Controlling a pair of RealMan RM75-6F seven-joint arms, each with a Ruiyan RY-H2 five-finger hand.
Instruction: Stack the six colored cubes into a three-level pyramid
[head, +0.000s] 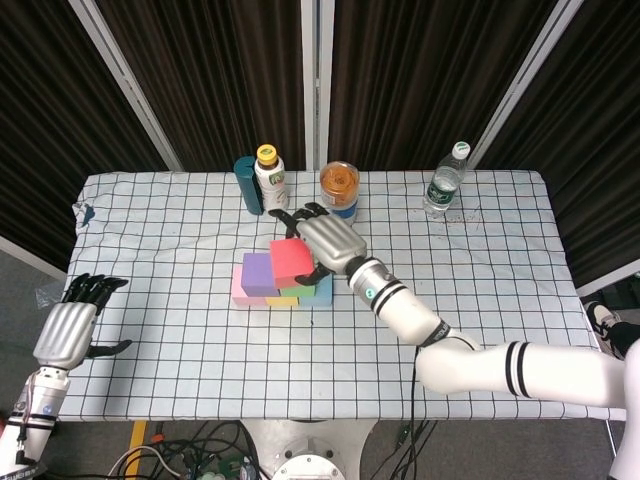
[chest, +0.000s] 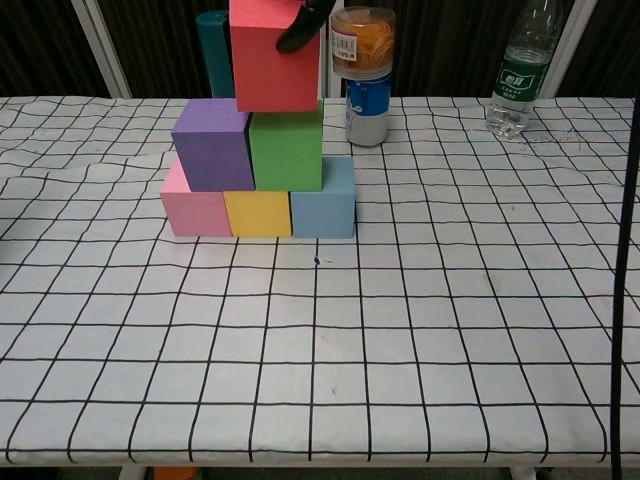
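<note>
Head view: the right hand (head: 325, 240) grasps the red cube (head: 291, 262) over the purple cube (head: 259, 274) and green cube (head: 299, 289); centre it across their seam before letting go (it sits slightly greenward). The left hand (head: 68, 330) idles, fingers spread, empty.

Chest view: below the fingertips (chest: 299, 30), red (chest: 273, 55) rests on or just above green (chest: 286, 145).

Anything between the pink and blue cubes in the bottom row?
Yes, the yellow cube sits between the pink cube and the blue cube, touching both. The chest view shows it best.
</note>
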